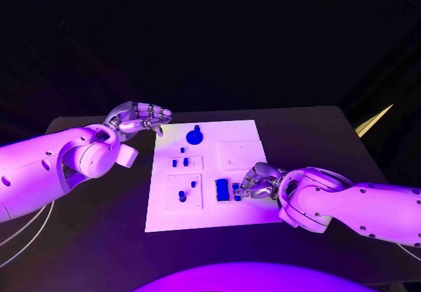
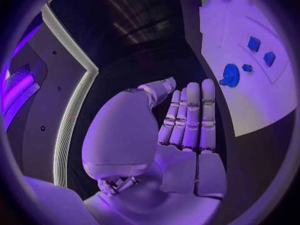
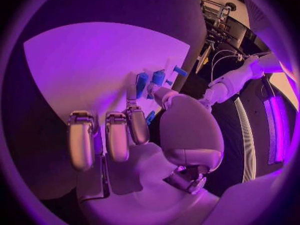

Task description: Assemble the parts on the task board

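The white task board (image 1: 241, 131) lies in the middle of the black table. A round blue part (image 1: 194, 136) sits at its far end, and small blue parts (image 1: 180, 162) and a blue peg (image 1: 182, 196) stand in its left column. My left hand (image 1: 139, 117) hovers off the board's far left corner, its fingers (image 2: 190, 115) stretched out side by side and holding nothing; the round part (image 2: 230, 75) lies beyond them. My right hand (image 1: 259, 182) hovers over the board's near right. It pinches a small blue part (image 3: 150, 116) between thumb and finger, beside a larger blue block (image 1: 222, 190).
Bare black table (image 1: 87, 243) surrounds the board on every side. A square recessed plate (image 1: 240, 152) on the board's right half lies just beyond my right hand. My left forearm (image 1: 53, 170) stretches along the table's left side.
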Tool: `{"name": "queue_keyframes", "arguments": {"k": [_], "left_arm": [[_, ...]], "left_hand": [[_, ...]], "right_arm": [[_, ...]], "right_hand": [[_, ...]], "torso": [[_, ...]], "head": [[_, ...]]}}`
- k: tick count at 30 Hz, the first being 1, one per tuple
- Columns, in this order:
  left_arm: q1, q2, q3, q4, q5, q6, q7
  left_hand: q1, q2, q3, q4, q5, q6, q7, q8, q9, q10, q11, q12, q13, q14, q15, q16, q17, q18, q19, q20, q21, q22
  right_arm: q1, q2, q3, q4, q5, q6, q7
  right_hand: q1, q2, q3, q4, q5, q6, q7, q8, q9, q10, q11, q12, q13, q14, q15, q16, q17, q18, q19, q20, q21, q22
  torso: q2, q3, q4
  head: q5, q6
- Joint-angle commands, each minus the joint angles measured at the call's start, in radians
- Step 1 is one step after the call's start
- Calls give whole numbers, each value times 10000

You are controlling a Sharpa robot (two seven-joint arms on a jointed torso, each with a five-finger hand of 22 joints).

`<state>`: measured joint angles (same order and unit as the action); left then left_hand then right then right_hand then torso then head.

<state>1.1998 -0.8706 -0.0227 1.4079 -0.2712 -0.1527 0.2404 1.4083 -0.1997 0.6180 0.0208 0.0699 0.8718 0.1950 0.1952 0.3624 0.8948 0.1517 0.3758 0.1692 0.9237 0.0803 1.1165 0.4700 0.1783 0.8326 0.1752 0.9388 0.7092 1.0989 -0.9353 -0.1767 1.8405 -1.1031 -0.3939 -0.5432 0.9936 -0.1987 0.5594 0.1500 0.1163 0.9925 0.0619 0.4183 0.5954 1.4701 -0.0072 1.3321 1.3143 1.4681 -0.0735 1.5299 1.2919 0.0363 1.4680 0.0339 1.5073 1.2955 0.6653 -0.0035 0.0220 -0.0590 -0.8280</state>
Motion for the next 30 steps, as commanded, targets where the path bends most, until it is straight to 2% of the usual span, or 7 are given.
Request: {"name": "queue_keyframes", "arguments": {"k": [1, 8, 14, 17, 20, 25, 30], "left_arm": [[0, 10, 6, 15, -7, 35, -3], [0, 6, 5, 11, -12, 37, -12], [0, 7, 5, 3, -16, 32, -14], [0, 7, 4, -1, -22, 30, -12], [0, 6, 4, -3, -24, 27, -10], [0, 2, 3, -8, -26, 23, -10], [0, 3, 2, -12, -28, 18, -12]], "left_hand": [[-21, 69, -252, 15, 220, -24, 107, 113, -17, -146, -11, 145, -101, -21, -25, -129, -102, 62, 48, -25, -170, -130], [-24, 70, -255, 15, 218, -25, 111, 117, -19, -157, -6, 154, -107, -21, -21, -131, -111, 59, 51, -26, -165, -125], [-24, 70, -255, 15, 218, -25, 111, 117, -19, -157, -6, 154, -107, -21, -21, -131, -111, 59, 51, -26, -165, -125], [-24, 70, -255, 15, 218, -25, 111, 117, -19, -157, -6, 154, -107, -21, -21, -131, -111, 59, 51, -26, -165, -125], [-24, 70, -255, 15, 218, -25, 111, 117, -19, -157, -6, 154, -107, -21, -21, -131, -111, 59, 51, -26, -165, -125], [-24, 70, -255, 15, 218, -25, 111, 117, -19, -157, -6, 154, -107, -21, -21, -131, -111, 59, 51, -26, -165, -125], [-24, 70, -255, 15, 218, -25, 111, 117, -19, -157, -6, 154, -107, -21, -21, -131, -111, 59, 51, -26, -165, -125]], "right_arm": [[-9, 8, -1, 41, -50, -40, 53], [-9, -1, 0, 80, -90, -83, 141], [-9, -41, 0, 116, -100, 19, 215], [-9, -118, 0, 141, -132, 185, 256], [-9, -200, 0, 157, -184, 413, 286], [-10, -302, -1, 199, -217, 736, 307], [-15, -352, -2, 205, -227, 773, 291]], "right_hand": [[-361, -37, -196, 311, 179, 162, 15, 162, 83, 103, -43, 6, 1321, 895, -24, 78, 2176, -253, 900, -40, 72, 2606], [-620, -138, -523, 593, 196, 175, -6, 156, 87, 111, -57, 17, 1329, 896, -33, 80, 2181, -254, 901, -45, 75, 2607], [-627, -164, -622, 636, 203, 177, -14, 156, 90, 112, -61, 19, 1332, 896, -37, 79, 2178, -254, 901, -48, 74, 2607], [-211, -162, -667, 453, 222, 163, -22, 149, 96, 116, -73, 27, 1339, 897, -48, 81, 2184, -257, 904, -59, 91, 2611], [323, -357, -737, 78, 187, 161, -12, 143, 104, 114, -70, 21, 1341, 900, -46, 90, 2201, -259, 906, -65, 101, 2614], [611, -418, -847, -93, 184, 167, -17, 137, 106, 113, -72, 19, 1343, 903, -48, 97, 2216, -262, 909, -63, 117, 2618], [616, -414, -851, -93, 185, 169, -16, 137, 106, 116, -72, 27, 1348, 904, -48, 99, 2220, -264, 911, -63, 125, 2621]], "torso": [[3, -3, 7], [4, -5, 3], [-4, -4, -8], [-7, 0, -6], [-8, 0, -4], [-5, 1, -10], [-5, 1, -12]], "head": [[13, 1], [23, -10], [34, -23], [35, -19], [45, -18], [53, -15], [54, 0]]}}
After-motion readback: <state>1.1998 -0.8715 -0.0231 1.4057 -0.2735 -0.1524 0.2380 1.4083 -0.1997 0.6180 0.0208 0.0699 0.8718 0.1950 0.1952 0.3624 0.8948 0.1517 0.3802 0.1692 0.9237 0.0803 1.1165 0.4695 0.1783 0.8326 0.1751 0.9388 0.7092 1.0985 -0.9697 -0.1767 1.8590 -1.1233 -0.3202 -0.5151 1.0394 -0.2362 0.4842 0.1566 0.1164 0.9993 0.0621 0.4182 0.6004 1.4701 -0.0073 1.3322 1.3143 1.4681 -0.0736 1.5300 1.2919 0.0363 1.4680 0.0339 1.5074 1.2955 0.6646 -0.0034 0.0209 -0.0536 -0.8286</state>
